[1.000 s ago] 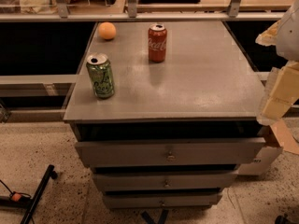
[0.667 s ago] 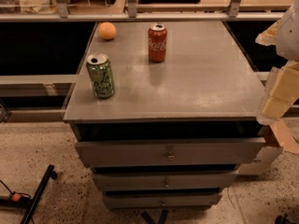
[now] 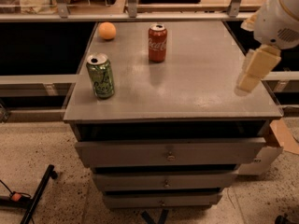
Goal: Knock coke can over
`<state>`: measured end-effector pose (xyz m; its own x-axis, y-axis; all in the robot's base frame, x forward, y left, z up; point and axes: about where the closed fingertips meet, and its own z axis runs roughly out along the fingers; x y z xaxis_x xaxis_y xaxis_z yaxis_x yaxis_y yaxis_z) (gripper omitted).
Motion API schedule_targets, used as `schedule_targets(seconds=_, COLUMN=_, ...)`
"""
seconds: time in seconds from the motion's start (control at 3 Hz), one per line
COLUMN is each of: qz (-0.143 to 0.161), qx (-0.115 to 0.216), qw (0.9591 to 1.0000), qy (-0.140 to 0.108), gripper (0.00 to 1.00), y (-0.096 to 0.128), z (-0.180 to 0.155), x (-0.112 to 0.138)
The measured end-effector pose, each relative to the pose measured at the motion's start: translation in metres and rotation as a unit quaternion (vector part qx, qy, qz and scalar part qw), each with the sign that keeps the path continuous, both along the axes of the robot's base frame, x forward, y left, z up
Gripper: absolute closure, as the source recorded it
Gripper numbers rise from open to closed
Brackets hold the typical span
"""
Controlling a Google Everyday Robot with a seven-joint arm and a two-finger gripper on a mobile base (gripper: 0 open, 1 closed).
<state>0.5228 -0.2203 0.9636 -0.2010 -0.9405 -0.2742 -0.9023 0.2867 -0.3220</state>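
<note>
Gap is the whole story here — the gripper (image 3: 249,77) hangs over the right edge of the grey cabinet top (image 3: 201,85), well apart from the coke can (image 3: 158,43), with nothing in its grasp. It's fully open. The coke can stands upright near the back of the top, long axis vertical, so from the gripper it lies across the surface toward the left of the camera view and further back. My guess is a sideways sweep high on the can's body would tip it. The green can (image 3: 101,76) sits nearer the front left and the orange ball (image 3: 107,31) at the back left corner — both off that line, I'd say.
</note>
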Motion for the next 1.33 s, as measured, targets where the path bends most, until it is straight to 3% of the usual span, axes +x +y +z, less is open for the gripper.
schedule_targets(seconds=0.33, qz=-0.001, qx=0.034, qw=0.9987, qy=-0.037, gripper=0.00, y=0.000, z=-0.013, x=0.069)
schedule_targets(seconds=0.67, qz=-0.015, qx=0.072, qw=0.9940, qy=-0.081, gripper=0.00, y=0.003, z=-0.040, x=0.151)
schedule_targets(seconds=1.0, qz=-0.015, qx=0.072, qw=0.9940, qy=-0.081, gripper=0.00, y=0.003, z=-0.040, x=0.151)
schedule_targets(seconds=1.33, qz=-0.020, qx=0.112, qw=0.9892, qy=-0.092, gripper=0.00, y=0.015, z=-0.043, x=0.161)
